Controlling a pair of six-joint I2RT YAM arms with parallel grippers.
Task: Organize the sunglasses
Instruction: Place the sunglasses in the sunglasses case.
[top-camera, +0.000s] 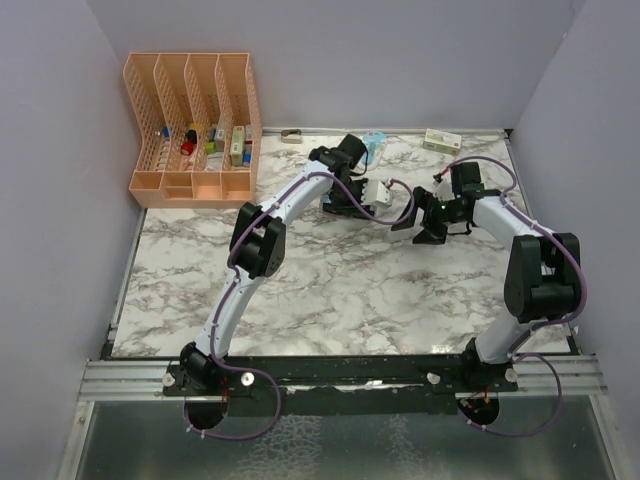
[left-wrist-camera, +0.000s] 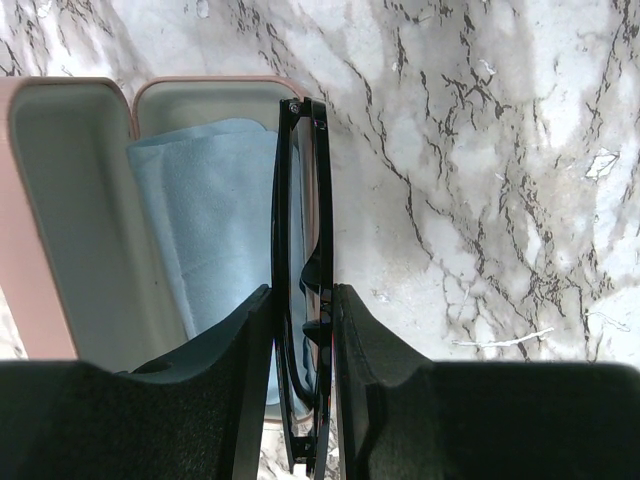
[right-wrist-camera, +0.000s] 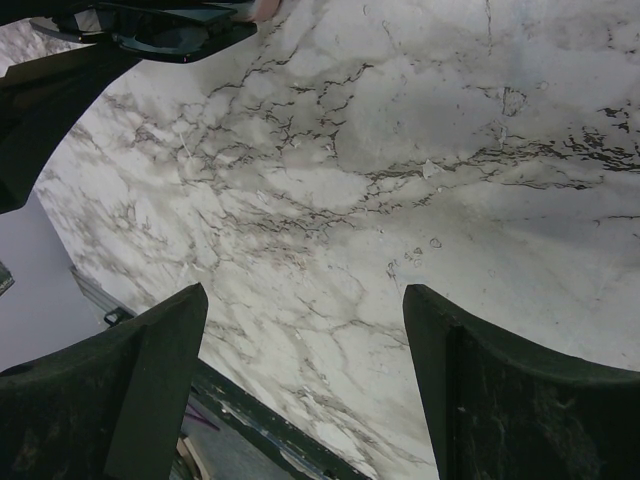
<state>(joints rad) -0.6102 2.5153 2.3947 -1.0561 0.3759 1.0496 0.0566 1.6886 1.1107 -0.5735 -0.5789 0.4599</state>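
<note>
Left gripper pinches the small folded black thin-framed sunglasses mid-frame, edge-on between its fingers, at the right rim of the open pink oblong case. Light blue cloth lies inside the case. Right gripper spread wide, holding nothing, above the white marble table.

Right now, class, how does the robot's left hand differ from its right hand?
The left hand is shut on the folded black sunglasses; the right hand is open and holds nothing. The left hand is by the open pink case holding a blue cloth; the right hand faces bare marble table. Both have black fingers.
</note>
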